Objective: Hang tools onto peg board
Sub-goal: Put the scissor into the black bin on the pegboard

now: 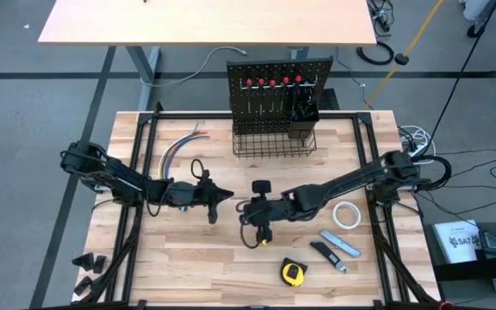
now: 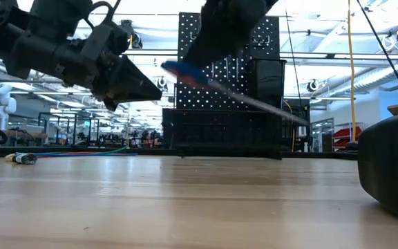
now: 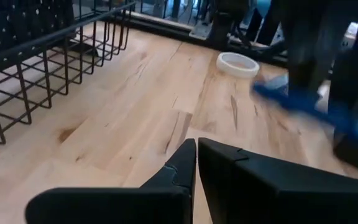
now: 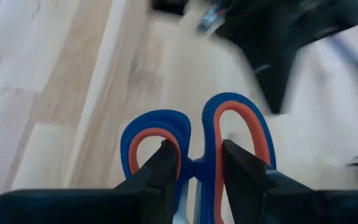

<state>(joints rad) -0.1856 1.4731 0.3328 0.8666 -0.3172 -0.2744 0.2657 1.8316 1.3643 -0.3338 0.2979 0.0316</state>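
Wooden desk [image 1: 188, 258] on a grey lab floor, w/ a 2nd desk beyond at 12 o'clock. Peg board [image 1: 278, 82] stands upright at the desk's 12 o'clock edge, basket [image 1: 274, 142] at its base; red-handled tools already hang along its top row.

Step in hand: bringing the scissors [image 4: 197, 146] to the left hand. Right hand [image 1: 261, 211] is near desk centre, pinching the scissors at the neck betw. the 2 blue/orange loops, per the right wrist view. Low view shows them lifted clear of the desk, blade pointing out level in front of the board. Left hand [image 1: 222, 195] sits just at 9 o'clock of the right one, fingers pressed together, holding nothing, tip aimed at the scissors.

Still on the desk: tape roll [image 1: 346, 215] at 3 o'clock, knife [image 1: 343, 244] and a dark-handled tool [image 1: 327, 256] at 4 o'clock, tape measure [image 1: 293, 273] at 5 o'clock. Wire bundle [image 1: 179, 148] at 10 o'clock, not part of the job.

Next, prob.: pass the scissors over to the left hand. Grip sits betw. the loops, so the loops stay open. Calls for care w/ the blade near the left hand, and a slow release once that hand has hold. Left hand will need to open to take them.
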